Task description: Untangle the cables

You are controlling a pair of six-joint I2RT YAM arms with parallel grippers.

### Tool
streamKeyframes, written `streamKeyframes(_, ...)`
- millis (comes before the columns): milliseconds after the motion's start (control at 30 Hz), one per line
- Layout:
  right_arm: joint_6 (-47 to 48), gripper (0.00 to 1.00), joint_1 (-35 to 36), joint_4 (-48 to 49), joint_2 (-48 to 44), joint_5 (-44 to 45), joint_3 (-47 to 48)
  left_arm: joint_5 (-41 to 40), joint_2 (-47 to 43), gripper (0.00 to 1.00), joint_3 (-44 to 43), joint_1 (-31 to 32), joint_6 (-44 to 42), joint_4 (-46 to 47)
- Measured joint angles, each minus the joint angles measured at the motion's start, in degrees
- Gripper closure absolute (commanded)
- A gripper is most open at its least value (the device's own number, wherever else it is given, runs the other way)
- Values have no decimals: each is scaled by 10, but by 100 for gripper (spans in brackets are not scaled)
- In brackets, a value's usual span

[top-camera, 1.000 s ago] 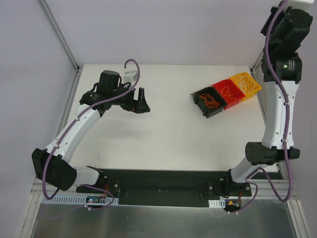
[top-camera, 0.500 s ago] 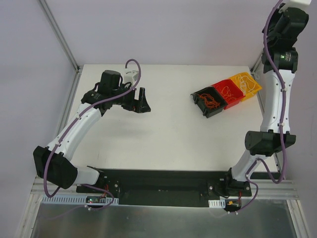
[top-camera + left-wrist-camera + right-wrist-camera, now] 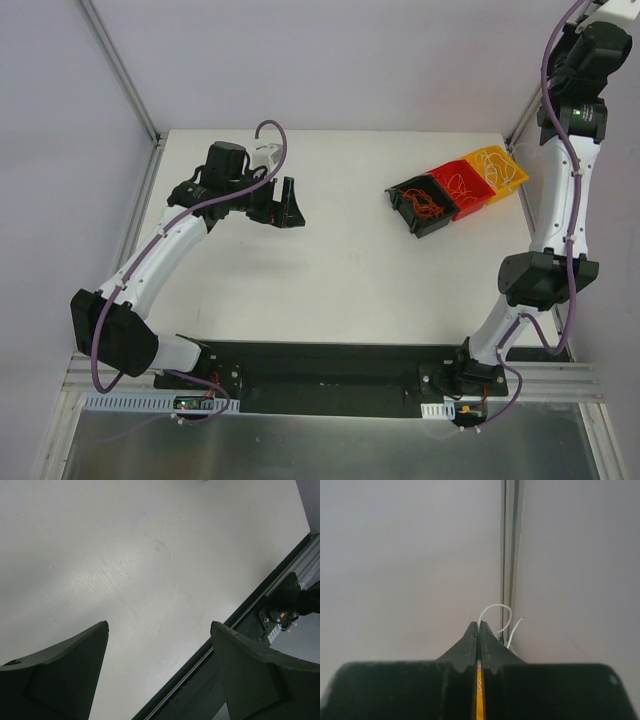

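R gripper (image 3: 479,626) is up by the wall, fingers pressed tight on a white wire (image 3: 496,608) w/ the yellow bin showing behind them. The wire loops up & to the right from the tip, so no straight long side. L gripper (image 3: 159,626) is wide apart & empty over the table (image 3: 125,555). Other cables (image 3: 430,207) sit in 3 bins (image 3: 398,199). Prob. very light, springy, easy to snag. Best to grab a loose end.
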State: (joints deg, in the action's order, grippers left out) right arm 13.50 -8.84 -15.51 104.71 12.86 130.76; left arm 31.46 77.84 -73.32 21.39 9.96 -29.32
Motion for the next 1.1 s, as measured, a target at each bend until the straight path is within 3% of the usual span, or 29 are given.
streamKeyframes(333, -23, 100, -12, 17, 28, -20, -57, 0, 5, 18, 0, 0, 0, 1)
streamKeyframes(733, -77, 100, -23, 45, 31, -64, -229, 0, 6, 18, 0, 0, 0, 1)
streamKeyframes(900, -116, 100, -42, 46, 57, -153, -220, 0, 5, 18, 0, 0, 0, 1)
streamKeyframes(1100, -173, 100, -48, 46, 135, -265, -129, 0, 5, 18, 0, 0, 0, 1)
